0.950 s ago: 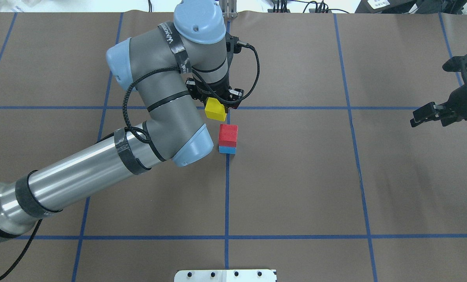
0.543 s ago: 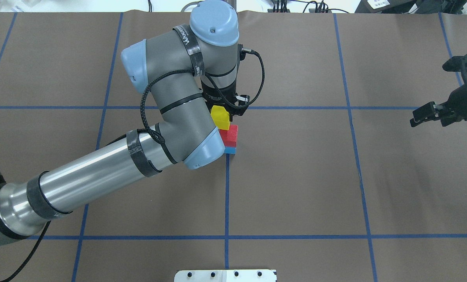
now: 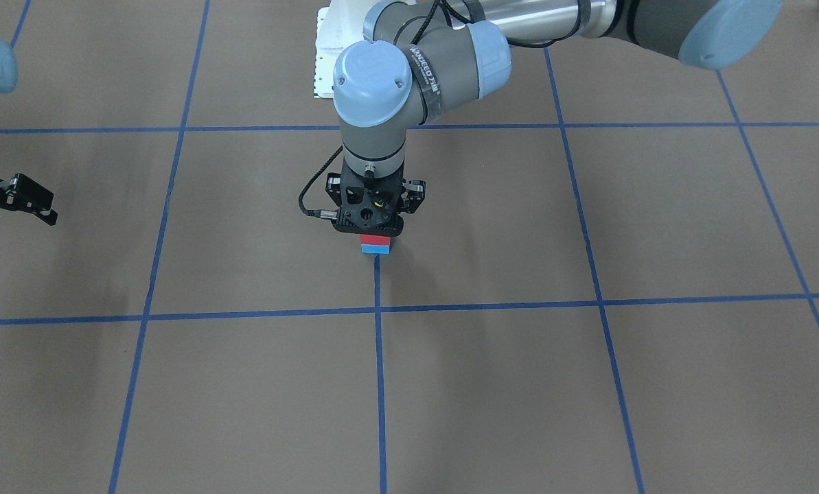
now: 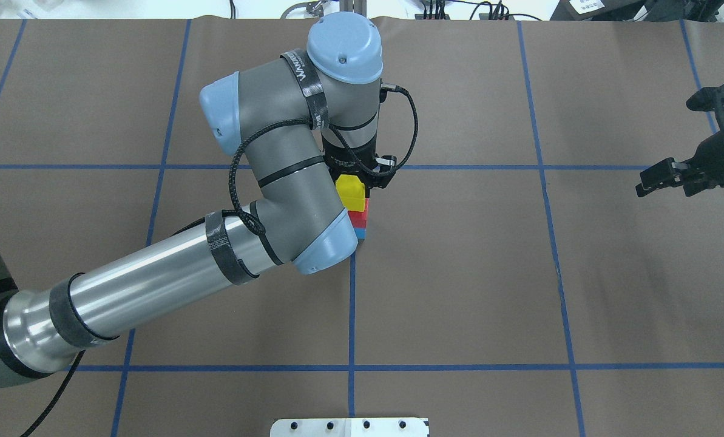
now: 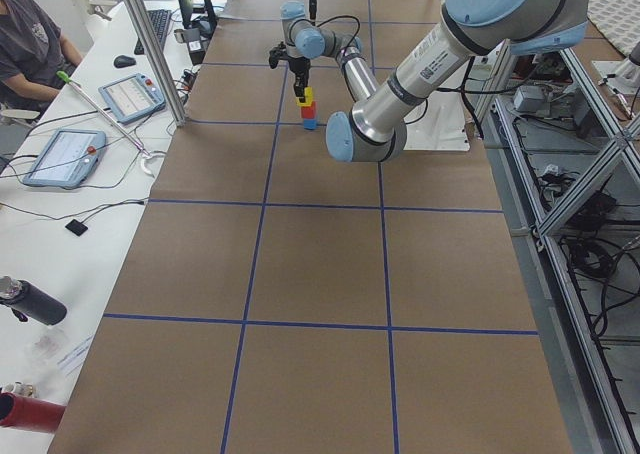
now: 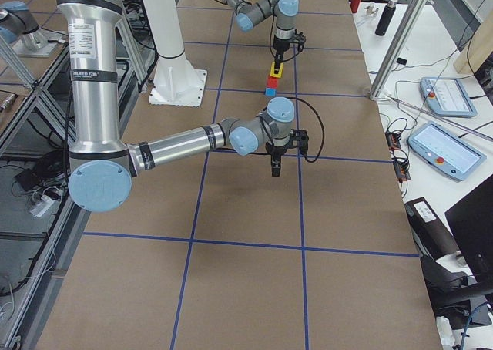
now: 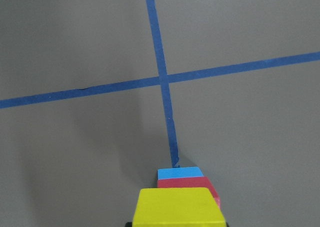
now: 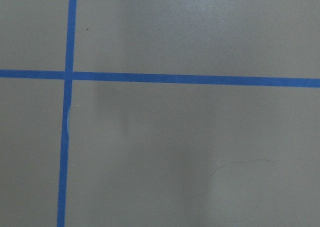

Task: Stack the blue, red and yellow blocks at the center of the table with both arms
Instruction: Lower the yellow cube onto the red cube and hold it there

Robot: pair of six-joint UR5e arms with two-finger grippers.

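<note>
Nearest the robot's side, a white bolted base plate (image 4: pixel 349 426) is poking in at the edge of the brown counter (image 4: pixel 459 291), which is showing a grid of thin blue tape lines (image 4: pixel 351 303). From the near left corner the left arm (image 4: pixel 155 285) is slanting in over the counter, silver tube first, then grey joints with light-blue caps, and a black cable (image 4: pixel 234 176) is looping around its wrist. Just past the last of those caps, near the middle of the counter, the light blue block (image 4: pixel 361 233) is sitting on a tape line a little short of a crossing. The red block (image 4: pixel 362 218) is sitting squarely on top of it. The yellow block (image 4: pixel 351 193) is sitting directly over the red one, with the left fingers (image 4: pixel 377 179) pointing straight down and clamping it from both sides. From the side cameras the yellow block is looking as though it is resting on the red one, but I cannot tell whether the two are truly touching. Well off to the right, the right fingers (image 4: pixel 656 176) are hovering spread wide apart above the counter, near another tape crossing. Farthest away, beyond the counter's far edge, a person (image 5: pixel 25 34) is sitting at a white desk with two tablets (image 5: pixel 65 156) lying on it.
</note>
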